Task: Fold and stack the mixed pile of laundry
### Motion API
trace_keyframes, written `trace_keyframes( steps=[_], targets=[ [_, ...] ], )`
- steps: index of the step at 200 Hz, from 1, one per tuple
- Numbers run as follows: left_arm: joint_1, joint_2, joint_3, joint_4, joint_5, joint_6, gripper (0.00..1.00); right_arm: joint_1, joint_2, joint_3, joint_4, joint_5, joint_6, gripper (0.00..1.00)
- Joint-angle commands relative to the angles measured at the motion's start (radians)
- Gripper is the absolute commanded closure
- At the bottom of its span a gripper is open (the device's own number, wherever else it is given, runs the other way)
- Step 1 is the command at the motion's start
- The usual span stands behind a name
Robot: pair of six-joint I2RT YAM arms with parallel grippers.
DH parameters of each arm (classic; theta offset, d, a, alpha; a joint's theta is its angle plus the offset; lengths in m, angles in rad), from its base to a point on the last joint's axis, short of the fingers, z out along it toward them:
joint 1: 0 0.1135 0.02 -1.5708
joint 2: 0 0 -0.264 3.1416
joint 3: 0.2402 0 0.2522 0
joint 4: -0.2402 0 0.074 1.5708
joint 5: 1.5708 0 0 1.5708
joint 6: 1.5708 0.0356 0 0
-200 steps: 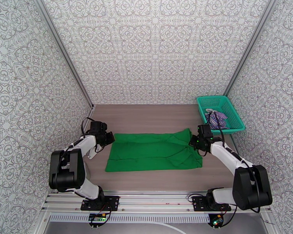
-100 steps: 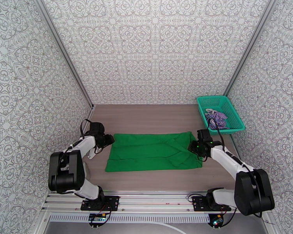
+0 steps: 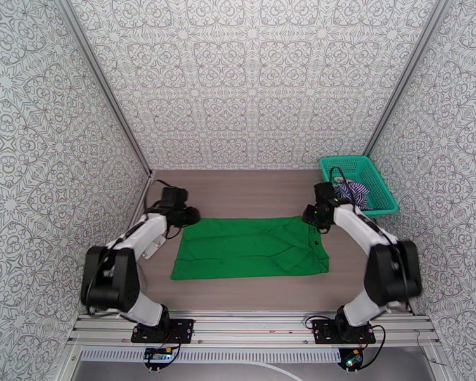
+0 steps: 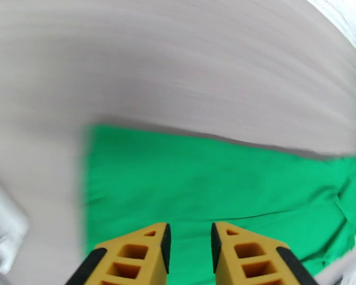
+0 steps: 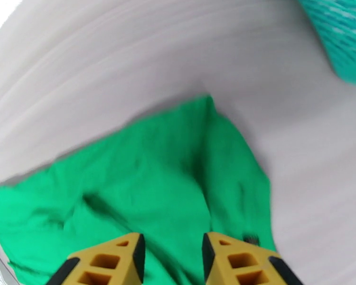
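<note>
Top external view: the left tool (image 3: 190,215) hangs at the upper-left corner of the green cloth (image 3: 251,247), and the right tool (image 3: 314,215) mirrors it at the upper-right corner. On the wrist cameras both tools show their yellow fingers parted a little with nothing between them, so no cloth is pinched on either side. The green cloth lies spread in a wide rectangle on the desk (image 3: 251,192), lower middle of the frame, with creases toward its right end. At the right of the frame sits the basket (image 3: 339,166), the striped shirt (image 3: 355,193) bunched inside it, not yet folded. My read: we're between folds on the green one. The next move calls for a fresh pinch on two corners, both tools closing together. They then carry those corners evenly across so the edges meet.
</note>
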Motion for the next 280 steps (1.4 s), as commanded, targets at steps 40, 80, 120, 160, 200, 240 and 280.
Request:
trace_keyframes(
  steps=[40,80,120,160,200,240,280],
  targets=[
    [0.006,0.191,0.057,0.085,0.081,-0.048,0.76,-0.071,0.146,0.103,0.045,-0.112,-0.010,0.62],
    [0.028,0.227,0.048,0.075,0.070,-0.057,0.76,-0.086,0.132,0.057,0.067,-0.156,0.013,0.85],
    [0.041,0.236,0.046,0.058,0.066,-0.053,0.76,-0.099,0.049,-0.014,0.051,-0.144,0.018,0.99],
    [0.048,0.238,0.052,0.044,0.064,-0.046,0.76,-0.099,0.016,-0.051,0.018,-0.103,0.018,1.00],
    [0.051,0.235,0.046,0.039,0.061,-0.043,0.76,-0.104,0.122,-0.024,-0.003,0.024,0.009,0.83],
    [0.052,0.213,0.051,0.025,0.066,-0.039,0.74,-0.104,0.131,0.039,-0.044,0.052,0.006,0.63],
    [0.046,0.136,0.096,-0.038,0.057,-0.018,0.72,-0.097,-0.024,0.088,-0.117,0.026,-0.009,0.60]
  ],
)
